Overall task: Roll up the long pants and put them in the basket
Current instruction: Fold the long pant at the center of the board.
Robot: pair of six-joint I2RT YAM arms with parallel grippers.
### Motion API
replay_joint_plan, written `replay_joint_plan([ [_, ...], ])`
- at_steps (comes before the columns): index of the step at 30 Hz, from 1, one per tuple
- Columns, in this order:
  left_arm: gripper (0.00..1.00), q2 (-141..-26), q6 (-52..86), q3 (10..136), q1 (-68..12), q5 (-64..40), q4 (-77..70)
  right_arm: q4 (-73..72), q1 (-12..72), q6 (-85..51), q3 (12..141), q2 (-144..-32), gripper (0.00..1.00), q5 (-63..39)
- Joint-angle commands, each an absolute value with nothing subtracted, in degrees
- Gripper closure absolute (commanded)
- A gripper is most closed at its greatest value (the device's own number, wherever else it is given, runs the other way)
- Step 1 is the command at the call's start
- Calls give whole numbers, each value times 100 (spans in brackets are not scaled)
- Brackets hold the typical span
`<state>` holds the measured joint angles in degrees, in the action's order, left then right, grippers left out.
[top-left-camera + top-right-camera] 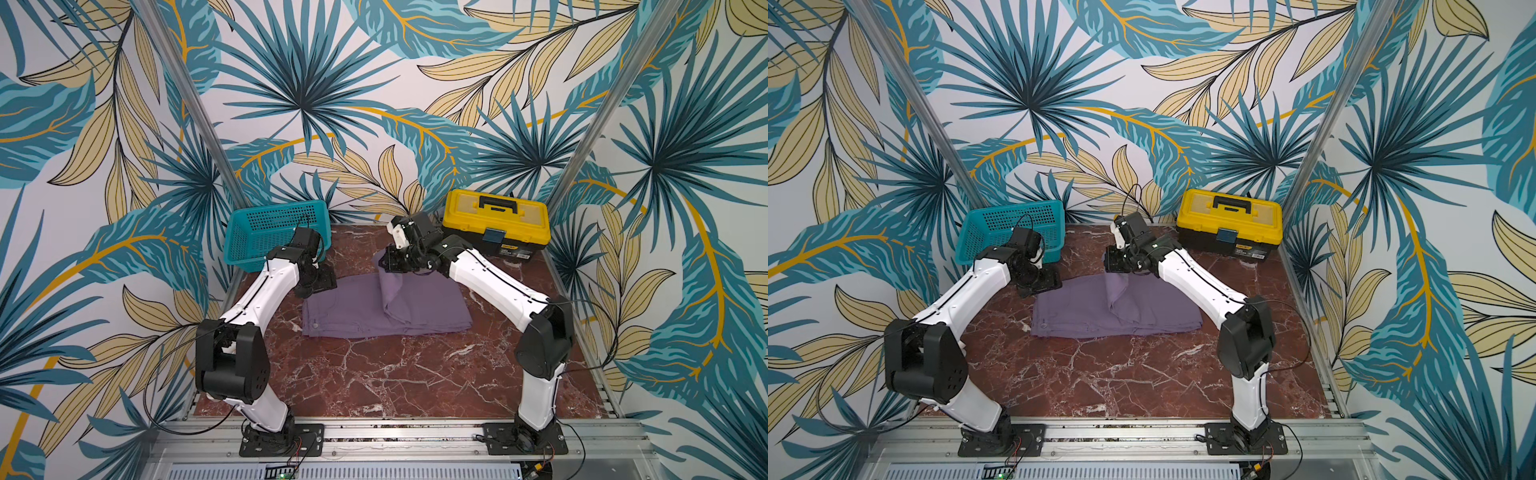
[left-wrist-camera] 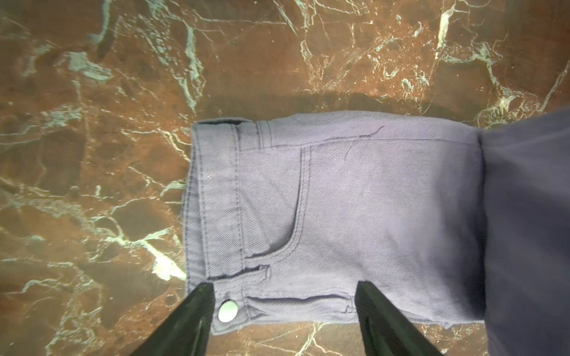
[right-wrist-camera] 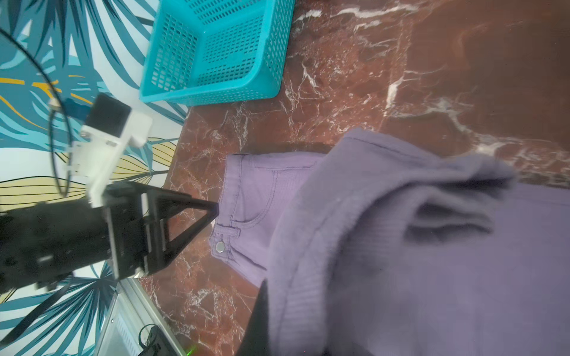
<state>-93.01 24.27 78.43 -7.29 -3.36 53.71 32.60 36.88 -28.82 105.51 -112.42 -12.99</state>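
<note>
**rolly_k:** ok so where's everything sitting for the next move? Starting at the left end effector (image 2: pixel 283 289): its jaws are standing wide apart with nothing gripped. It's hanging right over the waist end of the long pants (image 1: pixel 353 309), with one finger just beside the metal button (image 2: pixel 227 310). The tips aren't actually touching the cloth.

**denim_dan:** and the right end effector (image 1: pixel 392 266) is doing the opposite. It's clamped tight on a bunch of the purple fabric, looks like a leg end to me, and it's holding that up off the worktop (image 1: pixel 374 374) above the middle of the garment. The cloth is draping down from it in a steep fold.

**rolly_k:** yeah. The bit that matters imo: the rest of the pants are lying flat, with the long axis running side to side across the worktop. The waistband (image 2: pixel 212 200) is pointing toward the left arm's side and the leg part toward the right arm's. So I'm thinking any roll is going along that axis.

**denim_dan:** agreed. The left arm is the nearer one to the waist, and the right one is holding the other end above the middle. The teal basket (image 1: pixel 266 232) is sitting just behind the left end effector and the yellow toolbox (image 1: pixel 494 224) behind the right one. Both are clear of the fabric, so I'm guessing neither is getting in the way.
</note>
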Motion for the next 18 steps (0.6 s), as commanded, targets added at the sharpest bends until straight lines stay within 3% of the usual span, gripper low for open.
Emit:
replay_joint_plan([
  [1,22,-9076,2256,7685,-589,-168,5513,2676,3800,-3094,10863,-11488,100,-1381],
  [18,22,-8928,2364,7155,-207,132,5326,2492,4541,-3653,11742,-12712,100,-1743],
])
